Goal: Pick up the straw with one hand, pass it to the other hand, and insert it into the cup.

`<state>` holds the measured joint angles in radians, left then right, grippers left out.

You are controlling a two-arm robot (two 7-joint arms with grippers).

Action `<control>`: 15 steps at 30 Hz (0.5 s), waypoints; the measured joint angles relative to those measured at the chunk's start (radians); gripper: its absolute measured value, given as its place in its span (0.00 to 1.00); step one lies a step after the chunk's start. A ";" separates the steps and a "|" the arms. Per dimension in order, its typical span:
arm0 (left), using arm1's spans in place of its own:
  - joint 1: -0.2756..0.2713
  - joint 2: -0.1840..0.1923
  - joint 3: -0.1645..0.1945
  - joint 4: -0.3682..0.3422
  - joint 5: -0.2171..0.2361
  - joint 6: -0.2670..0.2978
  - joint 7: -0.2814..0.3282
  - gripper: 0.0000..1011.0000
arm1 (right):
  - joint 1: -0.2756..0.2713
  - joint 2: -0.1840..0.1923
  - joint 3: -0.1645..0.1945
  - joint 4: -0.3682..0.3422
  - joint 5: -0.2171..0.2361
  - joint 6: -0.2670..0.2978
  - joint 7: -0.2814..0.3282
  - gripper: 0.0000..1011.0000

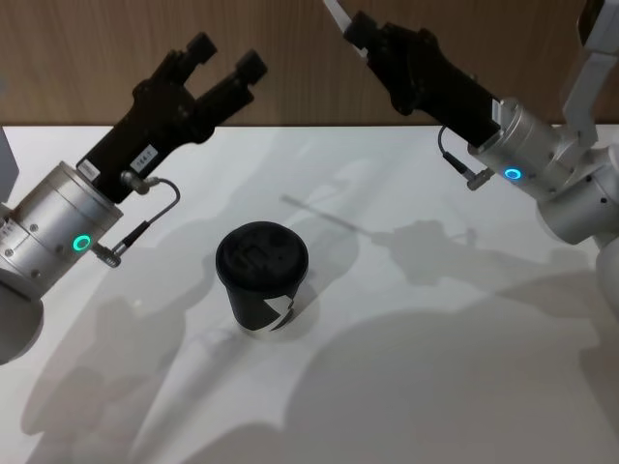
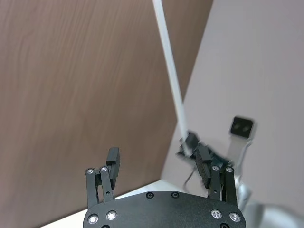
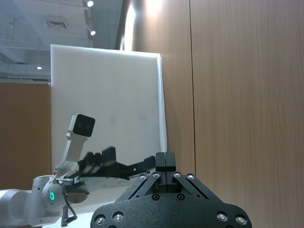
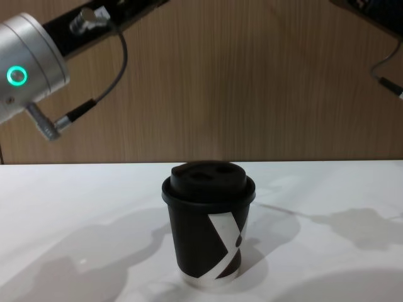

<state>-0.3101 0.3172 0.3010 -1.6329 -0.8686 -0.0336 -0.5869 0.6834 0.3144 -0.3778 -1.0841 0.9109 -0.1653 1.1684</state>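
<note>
Straw (image 1: 336,14) pinched in the right gripper (image 1: 360,37), high over the desk (image 1: 455,387)'s far edge.
Its fingers press together on one end of the straw, the rest jutting past them; the left gripper (image 1: 225,60) hovers opposite, fingers spread; the lidded cup (image 1: 261,280) stands upright mid-desk.

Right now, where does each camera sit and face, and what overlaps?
Head: high on the robot, looking down at the table; left hand open, right hand shut on the straw.
Chest: lower, looking level across the table at the cup; left wrist upper left.
Left wrist: looks past its own fingers at the straw and right hand.
Right wrist: looks past its shut fingers toward the left hand.
Shared: head and chest see the cup; both wrist views see the straw.
</note>
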 joint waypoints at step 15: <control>-0.074 -0.069 -0.007 0.091 -0.232 0.054 -0.190 0.99 | 0.000 0.000 0.000 0.000 0.000 0.000 0.000 0.00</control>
<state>-0.3839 0.2477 0.2937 -1.5416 -1.1006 0.0203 -0.7766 0.6835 0.3144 -0.3777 -1.0842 0.9109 -0.1653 1.1686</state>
